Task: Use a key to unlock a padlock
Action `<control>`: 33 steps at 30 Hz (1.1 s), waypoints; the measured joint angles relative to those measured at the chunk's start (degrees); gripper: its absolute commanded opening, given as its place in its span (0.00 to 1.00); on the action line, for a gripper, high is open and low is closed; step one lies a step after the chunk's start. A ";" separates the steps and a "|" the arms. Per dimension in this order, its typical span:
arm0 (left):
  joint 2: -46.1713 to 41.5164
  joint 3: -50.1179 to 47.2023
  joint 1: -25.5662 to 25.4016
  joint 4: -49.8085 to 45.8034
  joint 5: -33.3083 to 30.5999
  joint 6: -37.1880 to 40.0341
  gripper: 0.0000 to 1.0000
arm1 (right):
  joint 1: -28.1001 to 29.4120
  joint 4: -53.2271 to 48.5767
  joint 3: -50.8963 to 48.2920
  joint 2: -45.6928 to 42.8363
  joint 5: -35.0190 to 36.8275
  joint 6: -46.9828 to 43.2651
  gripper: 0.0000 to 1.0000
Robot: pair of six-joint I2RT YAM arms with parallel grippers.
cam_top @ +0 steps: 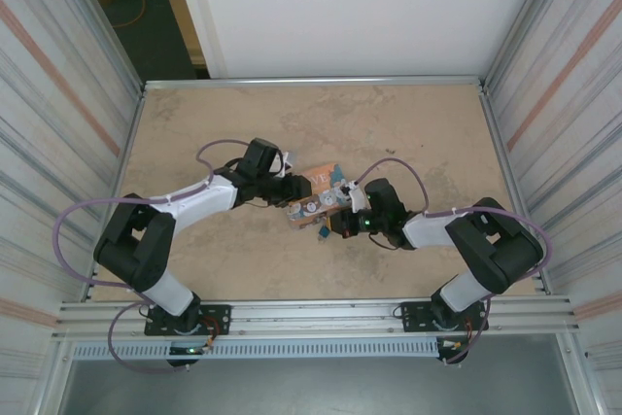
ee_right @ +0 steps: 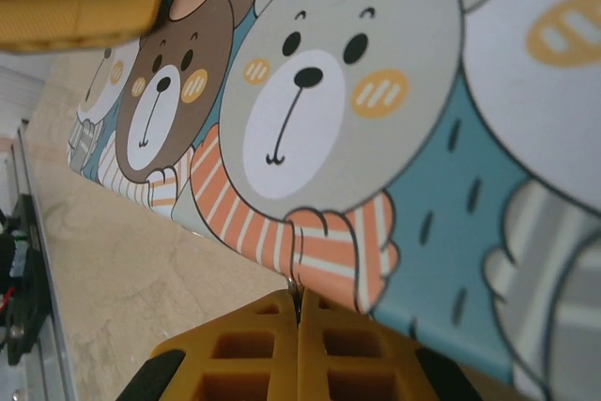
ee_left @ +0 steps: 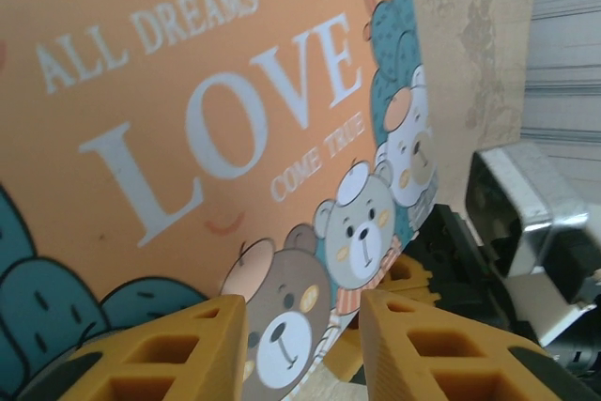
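Closest to the right wrist camera, the right gripper [ee_right: 299,305] shows two yellow honeycomb fingers [ee_right: 244,354] pressed flat against each other, so its jaws are closed. A thin dark sliver [ee_right: 297,285] pokes out at the top of the seam. It could be the key, but it is too small to be sure. Just beyond the fingertips stands the picture box [ee_right: 376,119], its cartoon bears in striped scarves facing the lens. Its lower edge meets the beige desk [ee_right: 141,269]. Another yellow finger juts in at the upper left corner, in front of the box.

In the left wrist view, the left gripper [ee_left: 300,312] has its jaws open. The two yellow fingers [ee_left: 160,349] stand apart, and the box [ee_left: 188,119] with "ALL DREAMS LOVE COME TRUE" lies beyond the gap. The box face leans away, and I cannot tell whether either finger touches it. The black and silver parts of the other arm sit at the right, just beside the box's corner.

From above, both arms reach inward and meet at the box [cam_top: 321,188] near the middle of the desk [cam_top: 408,123]. The left gripper [cam_top: 294,190] is at the box's left end and the right gripper [cam_top: 340,217] at its near right side. A small bluish speck [cam_top: 320,231] at the box's near corner may be the padlock, but it is too tiny to identify.
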 measured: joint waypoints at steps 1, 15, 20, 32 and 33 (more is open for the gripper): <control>-0.15 -0.28 0.00 0.48 0.09 -0.20 0.37 | 0.02 1.38 -0.63 0.04 0.26 1.31 0.00; -3.80 -6.56 -2.21 8.11 -1.16 -3.23 0.37 | 0.09 8.61 -3.48 -0.74 6.45 16.37 0.00; -4.68 -8.13 -2.56 9.79 -1.44 -4.39 0.37 | 0.02 9.64 -3.52 -0.81 7.67 20.41 0.00; -5.46 -9.25 -2.54 10.95 -1.60 -4.68 0.38 | -0.85 12.55 -3.54 -0.17 10.95 24.83 0.00; -5.51 -9.27 -2.51 10.97 -1.60 -4.68 0.38 | -1.09 12.83 -3.54 -0.09 11.52 25.00 0.00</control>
